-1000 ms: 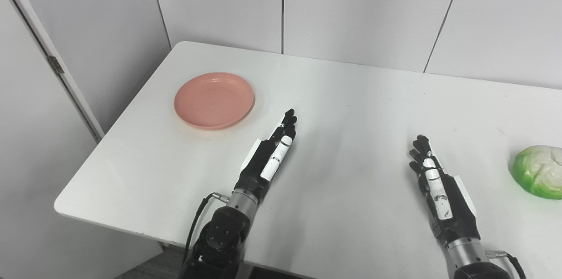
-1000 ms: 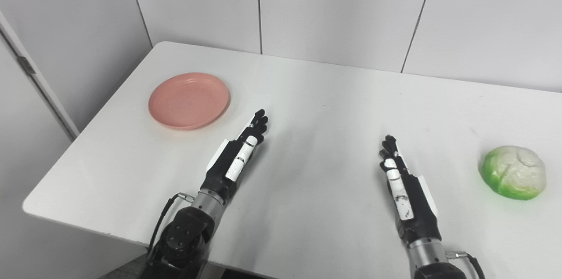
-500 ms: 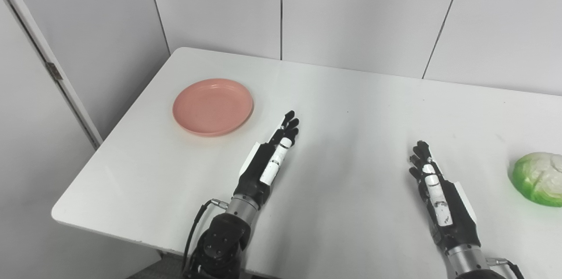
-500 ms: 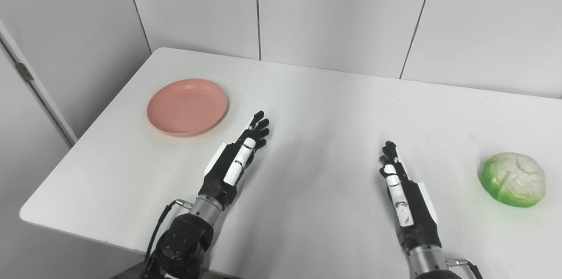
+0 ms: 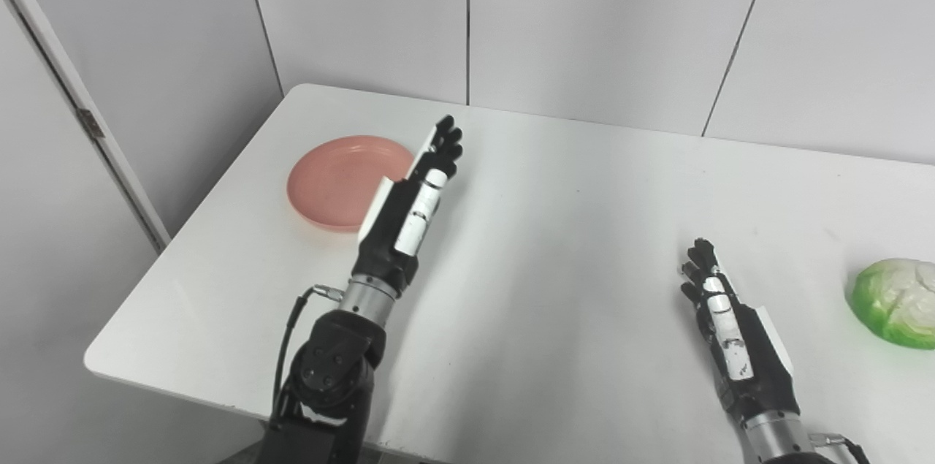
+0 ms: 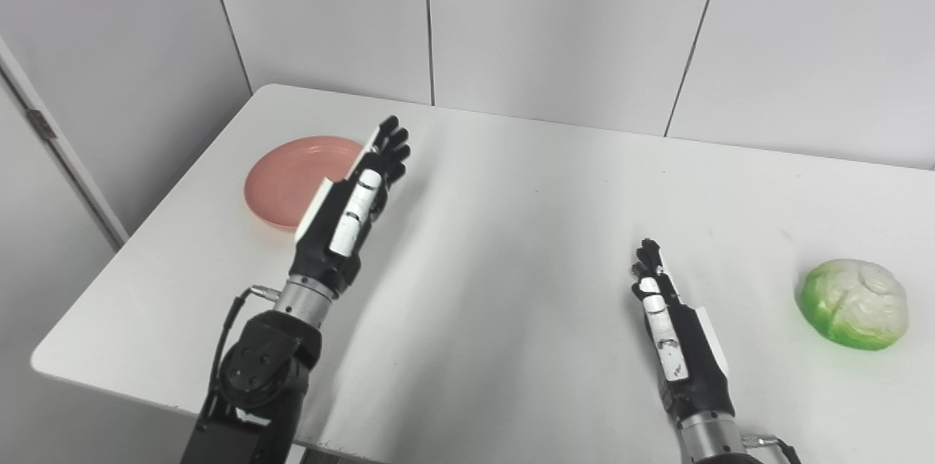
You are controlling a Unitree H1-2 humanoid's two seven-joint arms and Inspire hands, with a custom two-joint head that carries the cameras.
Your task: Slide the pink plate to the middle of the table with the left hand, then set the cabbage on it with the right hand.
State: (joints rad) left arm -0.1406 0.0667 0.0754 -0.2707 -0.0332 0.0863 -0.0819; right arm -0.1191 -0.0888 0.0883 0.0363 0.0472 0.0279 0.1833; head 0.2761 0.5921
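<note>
one pink plate (image 5: pixel 329 179), one cabbage (image 5: pixel 892 302), two robot hands, fingers straight

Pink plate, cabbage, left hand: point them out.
pink plate (image 5: pixel 325 179), left eye view, bare inner surface left of the hand.
cabbage (image 6: pixel 853 303), right eye view, middle of the head.
left hand (image 6: pixel 350 212), right eye view, back of the palm.

Plate (image 5: pixel 329 183) far left (behind left hand (image 5: pixel 409 204)), cabbage (image 5: pixel 895 302) far right

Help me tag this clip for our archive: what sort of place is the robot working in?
Probably a lab or test room, not a home. A bare white table stands in a corner of plain grey wall panels, and it carries only a pink plate and a cabbage.
</note>
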